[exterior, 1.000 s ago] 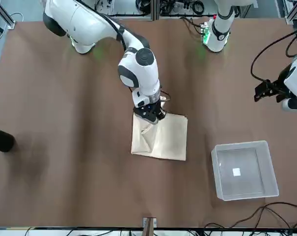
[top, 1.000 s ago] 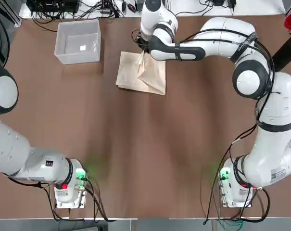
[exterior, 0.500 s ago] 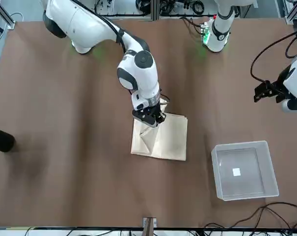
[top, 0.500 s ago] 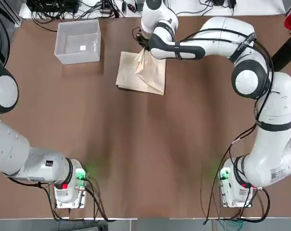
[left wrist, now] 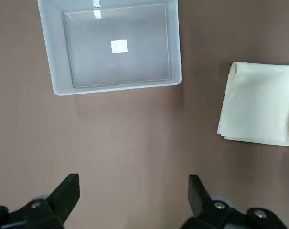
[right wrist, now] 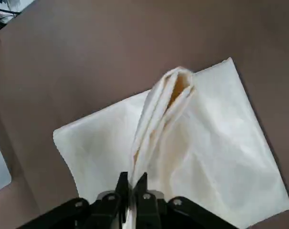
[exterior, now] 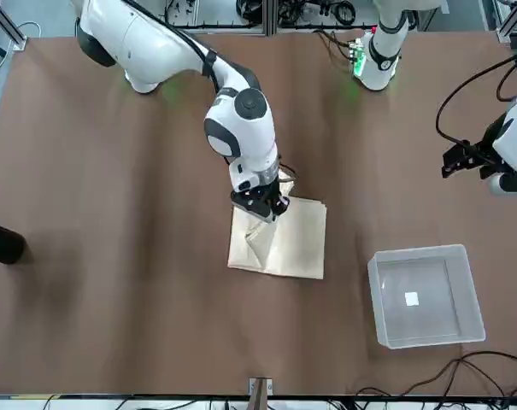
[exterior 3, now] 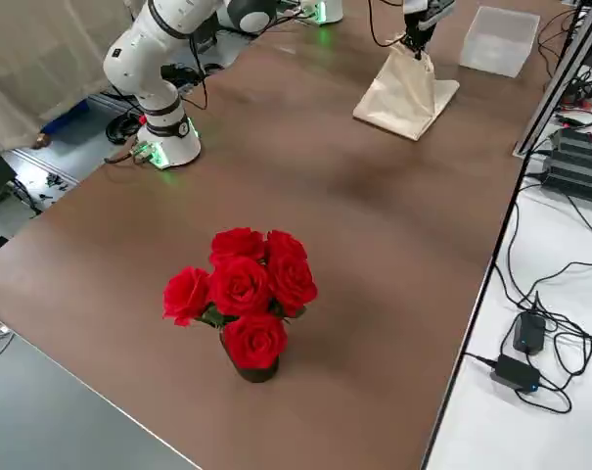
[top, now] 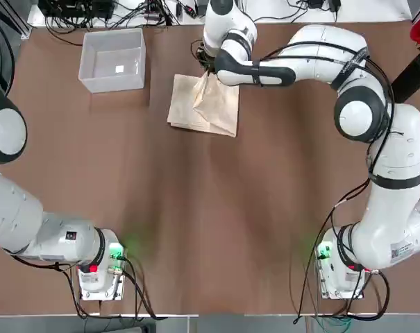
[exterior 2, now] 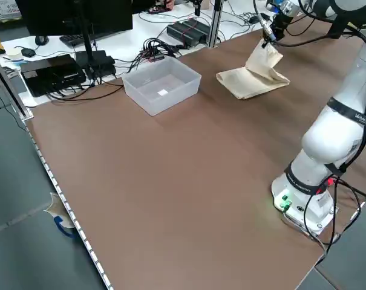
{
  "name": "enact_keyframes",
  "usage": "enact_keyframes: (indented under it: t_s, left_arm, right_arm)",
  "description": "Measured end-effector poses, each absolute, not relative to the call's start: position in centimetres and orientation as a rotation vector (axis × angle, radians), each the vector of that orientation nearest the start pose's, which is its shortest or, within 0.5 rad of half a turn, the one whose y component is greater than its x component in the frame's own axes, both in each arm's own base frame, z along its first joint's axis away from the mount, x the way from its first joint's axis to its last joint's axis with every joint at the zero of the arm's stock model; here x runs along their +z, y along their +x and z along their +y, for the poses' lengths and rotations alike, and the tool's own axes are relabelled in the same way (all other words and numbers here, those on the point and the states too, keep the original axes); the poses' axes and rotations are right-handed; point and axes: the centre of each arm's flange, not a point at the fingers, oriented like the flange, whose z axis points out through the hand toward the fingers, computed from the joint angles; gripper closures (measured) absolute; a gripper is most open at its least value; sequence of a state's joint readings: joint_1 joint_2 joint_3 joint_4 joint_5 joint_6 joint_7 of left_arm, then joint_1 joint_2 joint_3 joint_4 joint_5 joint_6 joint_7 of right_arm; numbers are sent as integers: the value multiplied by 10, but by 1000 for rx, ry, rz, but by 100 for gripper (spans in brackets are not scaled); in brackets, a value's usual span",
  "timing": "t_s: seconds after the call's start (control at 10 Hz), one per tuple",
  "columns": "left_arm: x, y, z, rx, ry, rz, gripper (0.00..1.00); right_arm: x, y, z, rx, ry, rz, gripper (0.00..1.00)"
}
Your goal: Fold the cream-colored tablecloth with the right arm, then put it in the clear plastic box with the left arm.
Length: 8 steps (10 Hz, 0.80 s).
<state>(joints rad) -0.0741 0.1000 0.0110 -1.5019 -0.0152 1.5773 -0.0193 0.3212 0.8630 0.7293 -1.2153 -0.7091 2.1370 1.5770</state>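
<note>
Plain pale cream tablecloth point(top: 204, 104) on a solid brown worktop point(top: 216, 208). Translucent whitish plastic box point(top: 113, 60) with a small white sticker point(top: 119, 69) inside. Glossy white and grey arms, black claws point(exterior: 260, 205), green-lit bases. Red roses point(exterior 3: 240, 292).

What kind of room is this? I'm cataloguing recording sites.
Most likely a robotics lab: two arms mounted on a brown table, cables and power bricks on a side bench, and a monitor with electronics beside it.

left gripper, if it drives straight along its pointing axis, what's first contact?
Most likely bare table. The left gripper is open and points down at brown tabletop, with the clear plastic box and the cream-colored tablecloth both off to the sides of that line. Depth unclear.
</note>
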Motion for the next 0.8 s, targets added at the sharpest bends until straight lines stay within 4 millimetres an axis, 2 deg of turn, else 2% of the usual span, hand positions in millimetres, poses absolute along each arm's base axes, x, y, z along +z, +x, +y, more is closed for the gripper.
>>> enact_keyframes:
  t_s: [0.6, 0.8]
  left_arm:
    - [597, 587, -39, 43, -3153, 69, 0]
    - [590, 590, -46, 52, -3153, 86, 0]
  right_arm:
    - [364, 552, 544, -292, -2815, 706, 83]
    - [366, 555, 541, -296, -2812, 719, 80]
